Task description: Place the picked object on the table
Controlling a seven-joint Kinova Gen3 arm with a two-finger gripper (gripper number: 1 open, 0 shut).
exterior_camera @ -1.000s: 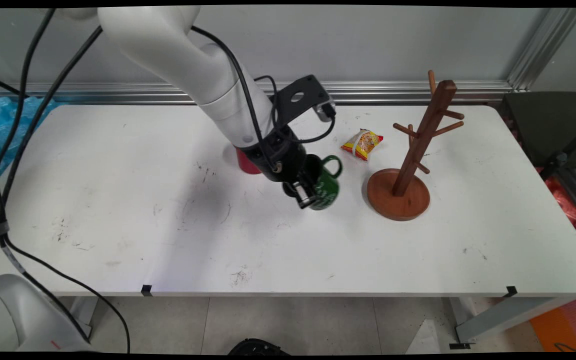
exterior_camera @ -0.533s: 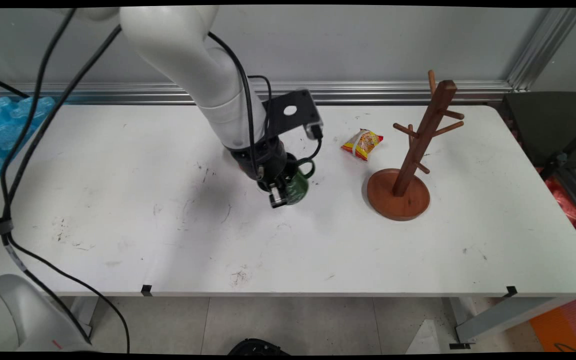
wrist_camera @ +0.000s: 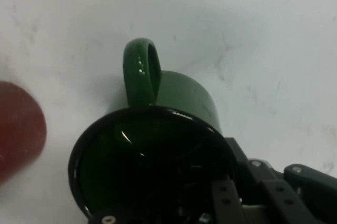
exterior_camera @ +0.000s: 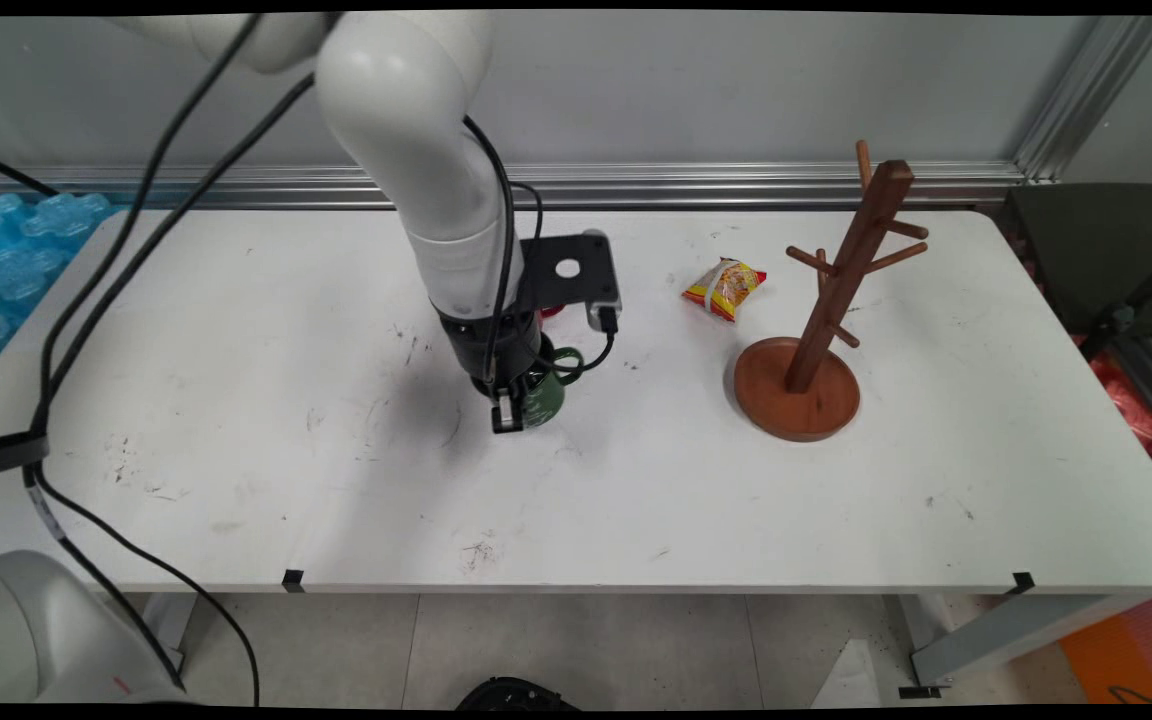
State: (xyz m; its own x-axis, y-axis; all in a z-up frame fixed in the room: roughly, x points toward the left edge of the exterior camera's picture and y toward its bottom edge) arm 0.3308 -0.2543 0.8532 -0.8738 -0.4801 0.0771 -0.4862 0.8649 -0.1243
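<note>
The white table [exterior_camera: 836, 520] with dark scuff marks is the biggest thing, and everything stands on it. The white robot arm [exterior_camera: 416, 130] comes down from the upper left to the middle of the table, with black cables hanging along it.

On the right side stands the brown wooden mug tree [exterior_camera: 821, 330], a round base with an upright post and several pegs. It is well apart from the arm.

The black two-finger gripper [exterior_camera: 508, 408] points down and is closed on the dark green ceramic mug with a black rim [exterior_camera: 542, 392]. In the hand view one finger sits inside the mug [wrist_camera: 174, 108] and the linkage is outside its wall, so the wall is pinched between them. The mug is near the middle of the table, with its handle toward the right in the main view. I cannot tell if its bottom touches the table.

A red round cup [wrist_camera: 18, 129] is just beside the mug, behind the arm in the main view.

A small yellow and red snack packet [exterior_camera: 724, 287] lies near the back, between the arm and the mug tree.
</note>
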